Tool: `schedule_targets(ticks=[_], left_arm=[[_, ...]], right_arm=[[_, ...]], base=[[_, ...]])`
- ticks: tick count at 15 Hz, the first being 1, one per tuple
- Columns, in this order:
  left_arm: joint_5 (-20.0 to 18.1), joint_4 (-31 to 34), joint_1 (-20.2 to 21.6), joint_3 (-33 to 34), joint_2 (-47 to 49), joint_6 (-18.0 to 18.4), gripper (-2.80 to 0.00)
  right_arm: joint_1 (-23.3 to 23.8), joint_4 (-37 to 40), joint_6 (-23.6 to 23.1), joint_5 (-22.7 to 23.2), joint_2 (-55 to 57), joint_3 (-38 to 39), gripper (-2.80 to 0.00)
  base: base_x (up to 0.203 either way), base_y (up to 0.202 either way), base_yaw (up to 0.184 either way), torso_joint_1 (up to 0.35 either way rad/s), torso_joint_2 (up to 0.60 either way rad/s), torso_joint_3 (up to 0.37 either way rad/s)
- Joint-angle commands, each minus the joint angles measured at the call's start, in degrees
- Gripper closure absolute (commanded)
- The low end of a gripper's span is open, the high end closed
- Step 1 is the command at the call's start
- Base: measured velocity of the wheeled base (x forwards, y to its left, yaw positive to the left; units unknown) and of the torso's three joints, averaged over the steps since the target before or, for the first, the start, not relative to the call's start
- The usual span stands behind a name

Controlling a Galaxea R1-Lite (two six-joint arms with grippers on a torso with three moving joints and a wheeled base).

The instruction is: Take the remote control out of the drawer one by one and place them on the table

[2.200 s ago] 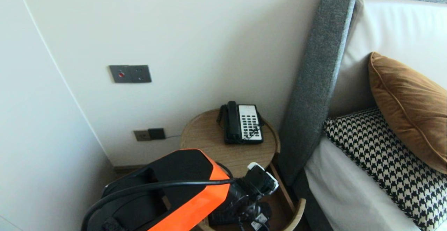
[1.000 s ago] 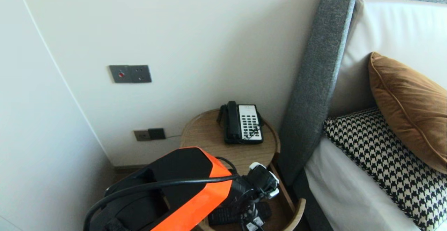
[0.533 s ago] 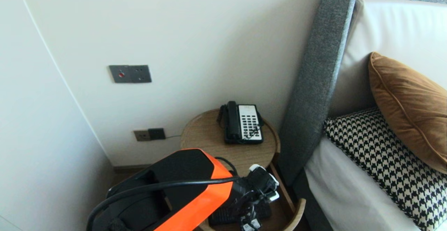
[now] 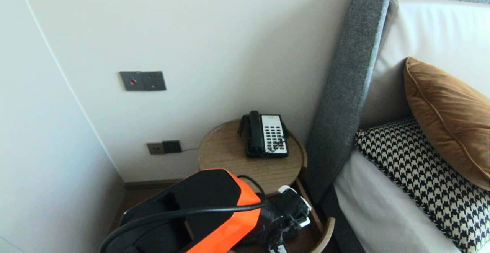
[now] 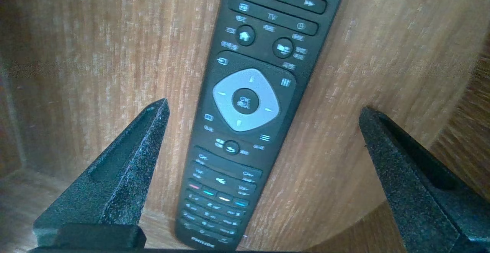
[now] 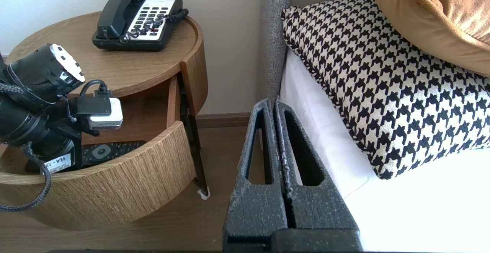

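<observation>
Wooden drawer (image 6: 126, 191) stands open, admitting the left hand (image 5: 263, 105), spread wide to clear the flat remote's (image 5: 229, 161) edges (right hand (image 6: 276, 102) pressed together, idle by bed (image 6: 383, 214)).

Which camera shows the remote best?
The left wrist view: the remote fills it, buttons readable, and the open left gripper hangs over it. The right wrist view shows only a part of it in the drawer. In the head view the left arm hides it.
</observation>
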State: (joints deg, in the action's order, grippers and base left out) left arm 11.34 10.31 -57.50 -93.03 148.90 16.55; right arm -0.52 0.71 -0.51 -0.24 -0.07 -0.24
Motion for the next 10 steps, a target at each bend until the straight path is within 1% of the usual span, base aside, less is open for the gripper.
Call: schedule_targets(ticks=[1, 2, 7, 10], left_arm=[[1.75, -0.2, -0.49, 0.17, 0.52, 0.94, -2.8], [2.7, -0.29, -0.59, 0.21, 0.6, 1.36, -2.8], [3.94, -0.29, -1.12, 0.13, 0.87, 1.46, -2.8], [4.22, -0.08, -1.21, 0.21, 0.87, 2.17, -2.8]], right_arm=[[0.0, 0.0, -0.02, -0.02, -0.19, -0.02, 0.0], [0.0, 0.0, -0.02, -0.02, -0.17, -0.02, 0.0], [0.0, 0.0, -0.02, -0.02, -0.19, -0.02, 0.0], [0.0, 0.0, -0.02, -0.02, -0.19, -0.02, 0.0]], base=[[0.0, 0.0, 0.0, 0.0, 0.0, 0.0], [0.0, 0.0, 0.0, 0.0, 0.0, 0.0], [0.0, 0.0, 0.0, 0.0, 0.0, 0.0], [0.0, 0.0, 0.0, 0.0, 0.0, 0.0]])
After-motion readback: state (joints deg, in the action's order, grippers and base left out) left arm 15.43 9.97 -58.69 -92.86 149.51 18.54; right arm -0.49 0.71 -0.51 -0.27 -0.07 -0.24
